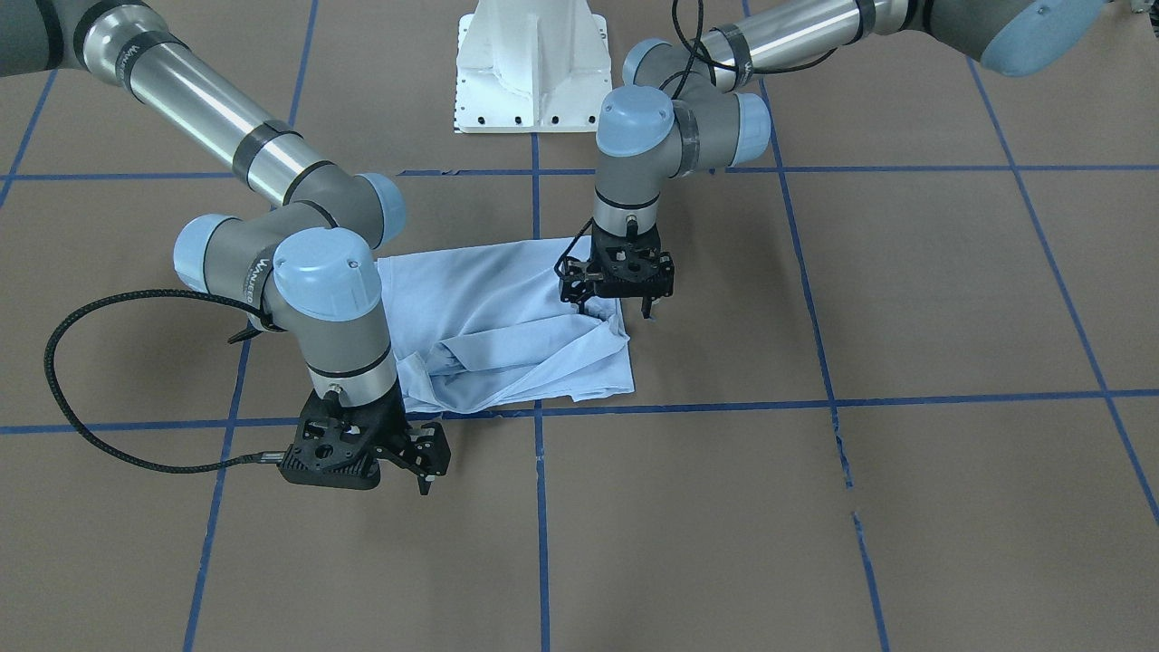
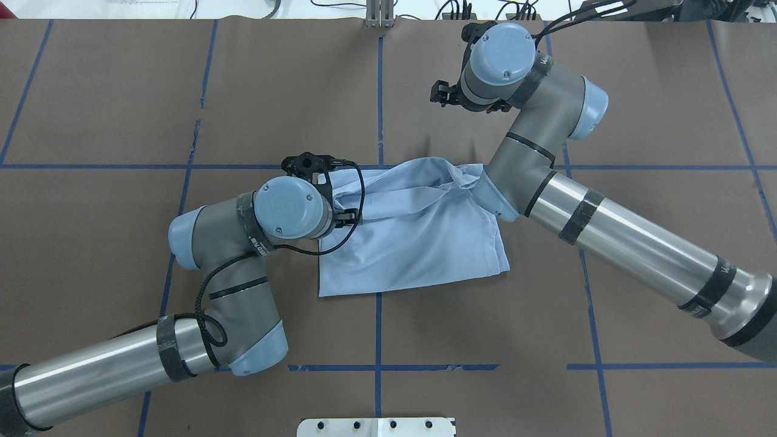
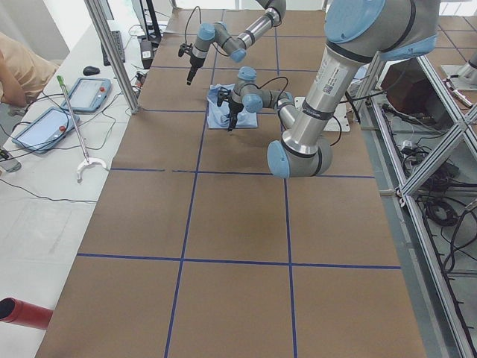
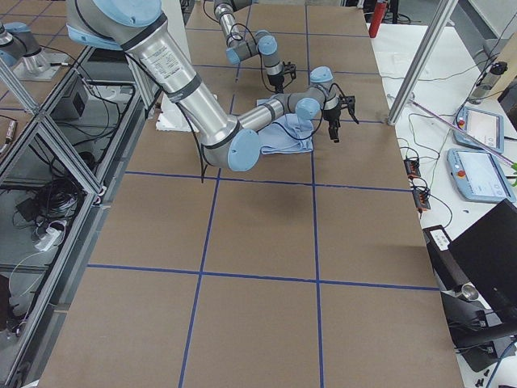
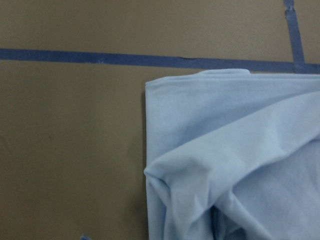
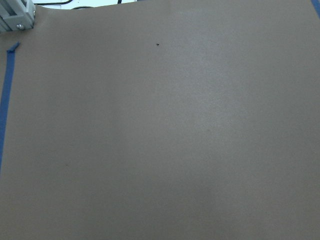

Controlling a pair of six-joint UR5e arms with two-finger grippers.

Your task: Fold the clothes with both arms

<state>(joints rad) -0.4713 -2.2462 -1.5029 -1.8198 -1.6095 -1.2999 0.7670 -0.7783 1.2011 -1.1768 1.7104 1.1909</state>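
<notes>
Brown taped table — rumpled T-shirt, left hand spread over its edge — right hand, open and empty.

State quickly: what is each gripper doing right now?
Left gripper: open, empty, over the T-shirt edge.
Right gripper: open, empty, over bare table.

Bright, even light from above fills the table; shadows under the right arm and left arm are soft and faint. White glare streaks their silver tubes. Over the shirt, the left wrist view is dim and soft-focused.
</notes>
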